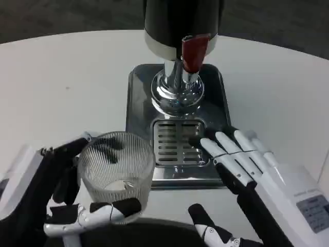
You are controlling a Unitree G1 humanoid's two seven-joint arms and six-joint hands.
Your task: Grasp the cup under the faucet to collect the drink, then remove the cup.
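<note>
While left hand grips ribbed cup, right hand flat, fingers spread, above drip tray.

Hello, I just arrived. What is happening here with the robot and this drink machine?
The robot's left hand grips a clear ribbed cup, which sits to the left of the drip grate, not under the faucet. The right hand is open, with its fingers over the right edge of the metal base. I cannot tell if the cup holds any drink.
</note>
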